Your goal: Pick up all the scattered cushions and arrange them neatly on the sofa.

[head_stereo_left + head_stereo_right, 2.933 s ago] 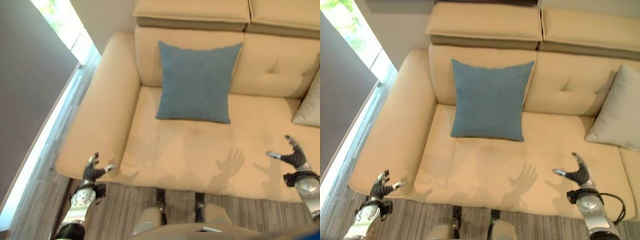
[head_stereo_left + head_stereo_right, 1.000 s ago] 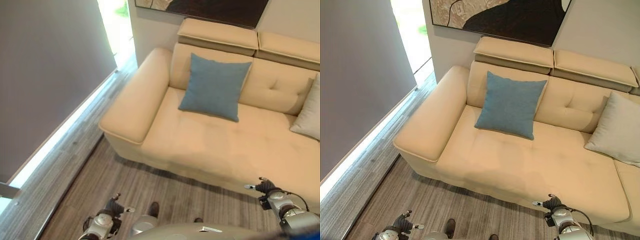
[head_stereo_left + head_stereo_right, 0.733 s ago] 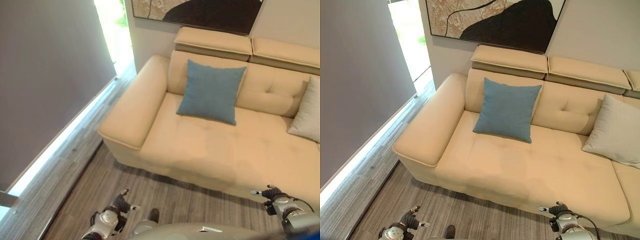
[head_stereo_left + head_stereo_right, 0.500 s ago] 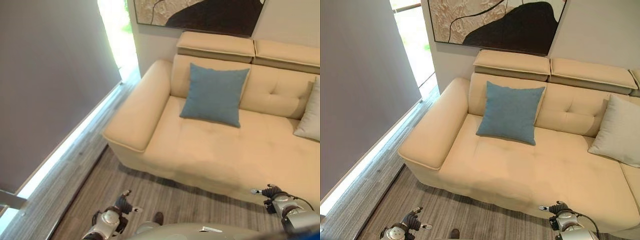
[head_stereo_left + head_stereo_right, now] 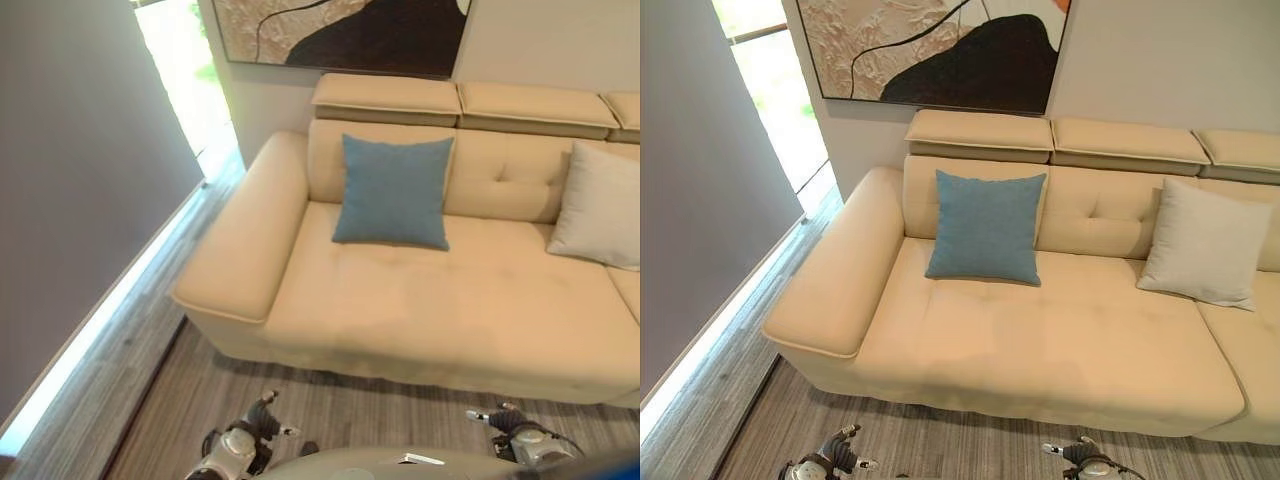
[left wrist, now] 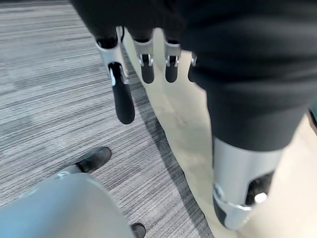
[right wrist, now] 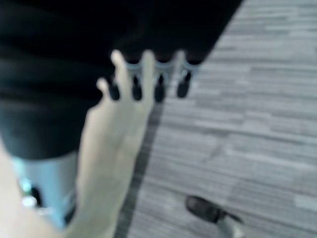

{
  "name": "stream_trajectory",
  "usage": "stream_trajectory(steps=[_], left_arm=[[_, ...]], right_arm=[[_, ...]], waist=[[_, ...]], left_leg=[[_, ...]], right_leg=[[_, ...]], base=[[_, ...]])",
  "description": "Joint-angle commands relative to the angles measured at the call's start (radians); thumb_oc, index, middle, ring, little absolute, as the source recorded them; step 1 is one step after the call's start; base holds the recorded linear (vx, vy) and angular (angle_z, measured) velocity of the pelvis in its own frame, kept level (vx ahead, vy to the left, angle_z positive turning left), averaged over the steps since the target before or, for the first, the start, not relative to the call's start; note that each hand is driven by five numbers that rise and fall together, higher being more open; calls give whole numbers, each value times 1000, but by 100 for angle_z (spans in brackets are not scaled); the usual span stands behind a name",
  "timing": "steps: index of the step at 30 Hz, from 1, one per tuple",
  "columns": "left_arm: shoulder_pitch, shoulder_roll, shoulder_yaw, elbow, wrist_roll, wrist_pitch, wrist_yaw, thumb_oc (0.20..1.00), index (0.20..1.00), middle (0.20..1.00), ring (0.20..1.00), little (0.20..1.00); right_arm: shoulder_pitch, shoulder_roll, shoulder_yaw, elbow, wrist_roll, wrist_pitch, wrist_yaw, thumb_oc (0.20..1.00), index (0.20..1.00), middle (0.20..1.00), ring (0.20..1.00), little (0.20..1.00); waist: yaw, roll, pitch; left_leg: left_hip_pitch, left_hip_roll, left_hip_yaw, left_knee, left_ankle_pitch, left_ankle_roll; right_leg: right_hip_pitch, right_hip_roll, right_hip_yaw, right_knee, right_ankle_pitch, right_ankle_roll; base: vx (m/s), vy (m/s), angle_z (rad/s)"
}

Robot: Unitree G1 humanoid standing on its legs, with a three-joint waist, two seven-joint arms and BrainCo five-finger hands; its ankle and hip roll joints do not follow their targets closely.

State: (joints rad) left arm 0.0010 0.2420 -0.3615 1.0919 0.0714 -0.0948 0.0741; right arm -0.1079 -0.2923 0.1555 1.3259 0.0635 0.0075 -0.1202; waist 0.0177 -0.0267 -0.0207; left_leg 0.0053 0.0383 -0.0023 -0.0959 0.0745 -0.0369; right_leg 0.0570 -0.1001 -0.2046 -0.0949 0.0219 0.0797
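Cushions, one blue (image 5: pixel 984 227) and one pale grey (image 5: pixel 1206 243), lean against the cream sofa (image 5: pixel 1040 340) backrest (well apart); both hands, left (image 5: pixel 262 420) and right (image 5: pixel 503 420), hang over the floor with fingers spread, holding nothing.

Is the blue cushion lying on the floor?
No, the blue cushion stands on the sofa seat, leaning against its backrest.
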Motion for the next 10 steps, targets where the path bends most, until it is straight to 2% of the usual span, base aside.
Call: stream_trajectory(steps=[1, 10], left_arm=[[-92, -23, 28, 74, 33, -30, 28, 1000, 1000, 1000, 1000, 1000], [-83, -24, 36, 78, 24, -31, 34, 1000, 1000, 1000, 1000, 1000]], right_arm=[[-52, -22, 34, 13, -29, -36, -13, 1000, 1000, 1000, 1000, 1000], [-27, -11, 38, 6, -40, -40, -18, 1000, 1000, 1000, 1000, 1000]], waist=[[35, -18, 23], [26, -17, 26]], left_leg=[[73, -24, -25, 17, -163, -2], [79, -24, -17, 20, -168, -2]], right_leg=[[-23, -14, -10, 8, -24, 64], [-25, -14, -3, 8, -21, 65]], base=[[0, 0, 0], [5, 4, -5]])
